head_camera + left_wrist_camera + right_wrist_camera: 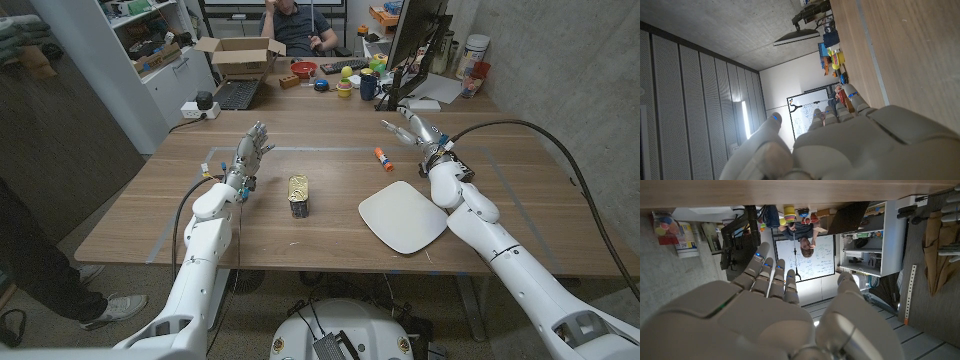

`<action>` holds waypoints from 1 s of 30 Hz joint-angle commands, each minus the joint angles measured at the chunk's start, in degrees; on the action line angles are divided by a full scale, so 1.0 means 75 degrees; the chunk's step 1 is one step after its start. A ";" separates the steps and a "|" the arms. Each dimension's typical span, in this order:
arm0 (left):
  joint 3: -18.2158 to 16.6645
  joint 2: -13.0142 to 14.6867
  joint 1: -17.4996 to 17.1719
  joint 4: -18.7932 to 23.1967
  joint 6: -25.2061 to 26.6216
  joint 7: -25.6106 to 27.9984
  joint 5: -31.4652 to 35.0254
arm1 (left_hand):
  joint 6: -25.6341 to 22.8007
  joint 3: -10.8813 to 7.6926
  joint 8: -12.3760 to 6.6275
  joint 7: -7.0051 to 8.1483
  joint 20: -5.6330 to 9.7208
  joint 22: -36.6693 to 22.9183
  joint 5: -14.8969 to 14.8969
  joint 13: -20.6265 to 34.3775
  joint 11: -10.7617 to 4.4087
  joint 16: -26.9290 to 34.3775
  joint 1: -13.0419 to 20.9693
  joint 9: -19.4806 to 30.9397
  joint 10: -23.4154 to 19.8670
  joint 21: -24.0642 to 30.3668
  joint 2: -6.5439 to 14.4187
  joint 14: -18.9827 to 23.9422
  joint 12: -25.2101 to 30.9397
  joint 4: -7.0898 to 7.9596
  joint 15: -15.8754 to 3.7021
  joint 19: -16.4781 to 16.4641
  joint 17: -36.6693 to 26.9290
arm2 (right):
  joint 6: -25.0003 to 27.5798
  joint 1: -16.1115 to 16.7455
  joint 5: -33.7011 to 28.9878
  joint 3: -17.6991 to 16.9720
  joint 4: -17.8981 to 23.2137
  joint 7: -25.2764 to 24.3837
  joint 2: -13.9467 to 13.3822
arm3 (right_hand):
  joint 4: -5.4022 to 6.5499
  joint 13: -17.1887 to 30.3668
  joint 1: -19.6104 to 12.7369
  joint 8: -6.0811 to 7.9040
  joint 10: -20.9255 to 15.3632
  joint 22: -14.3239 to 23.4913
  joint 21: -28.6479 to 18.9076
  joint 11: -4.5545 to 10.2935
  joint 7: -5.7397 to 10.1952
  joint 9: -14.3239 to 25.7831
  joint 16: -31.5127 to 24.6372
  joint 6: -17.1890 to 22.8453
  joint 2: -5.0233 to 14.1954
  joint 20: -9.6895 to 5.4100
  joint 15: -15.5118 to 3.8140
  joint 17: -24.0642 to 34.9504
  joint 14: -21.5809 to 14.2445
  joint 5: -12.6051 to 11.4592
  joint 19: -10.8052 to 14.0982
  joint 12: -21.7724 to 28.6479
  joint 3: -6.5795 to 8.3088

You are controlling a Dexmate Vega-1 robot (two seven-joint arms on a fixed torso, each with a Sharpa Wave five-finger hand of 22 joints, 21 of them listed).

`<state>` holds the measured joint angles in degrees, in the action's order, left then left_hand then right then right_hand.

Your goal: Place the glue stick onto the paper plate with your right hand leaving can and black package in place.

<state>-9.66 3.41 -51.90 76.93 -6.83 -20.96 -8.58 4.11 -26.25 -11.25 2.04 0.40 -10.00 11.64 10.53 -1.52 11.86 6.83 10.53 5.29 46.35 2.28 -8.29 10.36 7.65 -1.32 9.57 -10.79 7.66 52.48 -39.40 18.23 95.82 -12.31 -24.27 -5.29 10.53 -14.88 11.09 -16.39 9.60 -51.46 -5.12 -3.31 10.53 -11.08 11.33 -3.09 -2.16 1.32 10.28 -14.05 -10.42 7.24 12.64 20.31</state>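
left arm: comes in from bottom-left corner, white, black cable alongside it.
left hand point(252, 150): raised over left part of the table point(300, 235), fingers apart and reaching away from the robot, nothing in it. Wrist cam shows the back of the same hand point(850, 145), table surface beside it, holding nothing.
tape marks: pale lines on the table near left hand and along the far side.
can point(299, 195): upright, about mid-table, right of left hand, left of plate; gold top, dark printed side. Apart from both hands.
paper plate point(402, 216): white, lies on the table right of the can, close to right forearm; nothing on it.
glue stick point(383, 158): orange w/ white and blue label, lies on its side on the table, beyond the plate's far edge, not touching it. Just left of right hand, a small gap between them.
right hand point(408, 128): over far-right part of the table, fingers stretched out and spread, holds nothing. Tips point toward the far clutter. Wrist cam: back of hand point(775, 315), fingers apart, empty.
right arm: enters bottom-right corner, black cable looping over it.
far end of table: open cardboard box point(239, 55), laptop, small coloured toys, monitor point(415, 40) on the right.
person point(300, 25): seated behind the table, hand up by head.
black package: on the table by the right wrist.
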 commanded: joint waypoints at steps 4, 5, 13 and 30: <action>-0.0025 0.0011 -0.0261 0.0389 0.0057 0.0051 -0.0054 | 0.0086 0.0059 -0.0041 -0.0022 -0.0026 -0.0024 0.0048 0.0019 0.0031 0.0038 -0.0018 0.0044 0.0028 -0.0037 -0.0070 -0.0054 0.0045 0.0003 -0.0005 0.0230 -0.0020 | 0.1167 -0.0084 -0.2451 0.0525 0.0147 -0.0243 0.0438 | -0.0081 0.0042 -0.0141 0.0173 -0.0092 0.0025 0.0090 0.0002 -0.0131 0.0035 -0.0025 0.0466 -0.0107 -0.0045 -0.0042 0.0009 -0.0026 -0.0088 0.0106 0.0007 -0.0060; -0.0026 0.0014 -0.0279 0.0411 0.0066 0.0063 -0.0055 | 0.0081 0.0063 -0.0043 -0.0026 -0.0029 -0.0025 0.0048 0.0019 0.0031 0.0039 -0.0021 0.0044 0.0027 -0.0039 -0.0072 -0.0052 0.0046 0.0004 -0.0009 0.0228 -0.0020 | 0.1326 -0.0079 -0.2598 0.0558 0.0203 -0.0144 0.0471 | -0.0102 0.0042 -0.0178 0.0188 -0.0095 0.0025 0.0098 0.0007 -0.0147 0.0036 -0.0026 0.0526 -0.0105 -0.0048 -0.0041 0.0005 -0.0042 -0.0094 0.0131 0.0007 -0.0058; -0.0025 0.0040 -0.0372 0.0541 0.0117 0.0096 -0.0086 | 0.0086 0.0089 -0.0040 -0.0029 -0.0041 -0.0025 0.0051 0.0019 0.0022 0.0039 -0.0041 0.0044 0.0020 -0.0055 -0.0090 -0.0048 0.0049 0.0011 0.0002 0.0220 -0.0020 | 0.1924 -0.0268 -0.3445 0.0855 0.0002 0.0104 0.0604 | -0.0169 0.0041 -0.0309 0.0173 -0.0104 0.0025 0.0120 0.0033 -0.0138 0.0039 -0.0023 0.0551 -0.0090 -0.0063 -0.0076 -0.0005 -0.0081 -0.0110 0.0213 0.0006 -0.0042; 0.0045 0.0054 -0.0354 0.0533 0.0090 0.0098 -0.0108 | 0.0086 0.0138 -0.0039 -0.0038 -0.0063 -0.0026 0.0057 0.0019 0.0046 0.0038 -0.0078 0.0044 0.0027 -0.0085 -0.0127 -0.0047 0.0048 0.0022 0.0007 0.0212 -0.0021 | 0.2613 -0.0669 -0.4225 0.1268 -0.0285 0.1267 0.0618 | -0.0204 0.0044 -0.0293 -0.0011 0.0166 0.0034 0.0239 0.0056 -0.0151 0.0047 0.0039 0.0192 -0.0291 -0.0007 -0.0083 0.0006 0.0013 -0.0116 0.0352 -0.0101 -0.0252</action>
<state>-9.61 3.73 -54.52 80.90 -6.08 -20.29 -9.22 4.41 -25.64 -11.25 1.74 0.10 -9.99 11.63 10.52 -1.53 11.86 6.36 10.52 5.28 45.75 1.81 -8.38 10.36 7.72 -1.23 9.87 -10.78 23.56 49.28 -66.88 25.61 95.03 -7.90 -19.97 -6.76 10.53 -16.82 11.36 -15.71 9.75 -49.98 -4.73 -4.41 10.82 -11.07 13.18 -4.57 -2.25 0.77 10.13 -14.53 -11.05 9.99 11.97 18.78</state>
